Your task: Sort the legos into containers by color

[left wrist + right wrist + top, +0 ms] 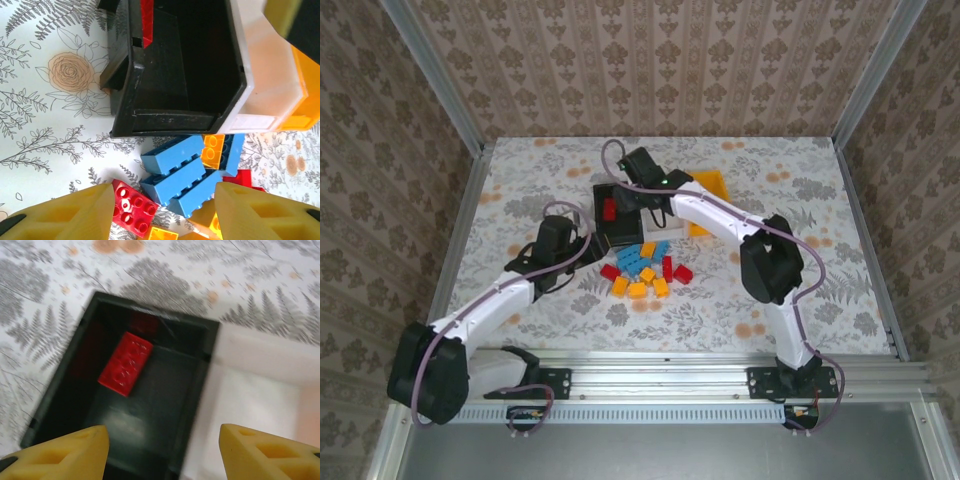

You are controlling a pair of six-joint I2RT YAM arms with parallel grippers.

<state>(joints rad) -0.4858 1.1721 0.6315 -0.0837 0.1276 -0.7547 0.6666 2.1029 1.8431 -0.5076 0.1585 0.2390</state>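
Note:
A black bin stands mid-table with one red brick lying in it. A white bin sits against its right side and an orange-yellow bin beyond that. Loose red, blue and orange-yellow bricks lie in a pile in front of the bins. My right gripper hovers open and empty over the black bin. My left gripper is open and empty well above the table, left of the pile by the black bin's front left corner.
The flower-patterned table is walled with patterned panels on three sides. A metal rail runs along the near edge by the arm bases. Open tabletop lies left and right of the pile.

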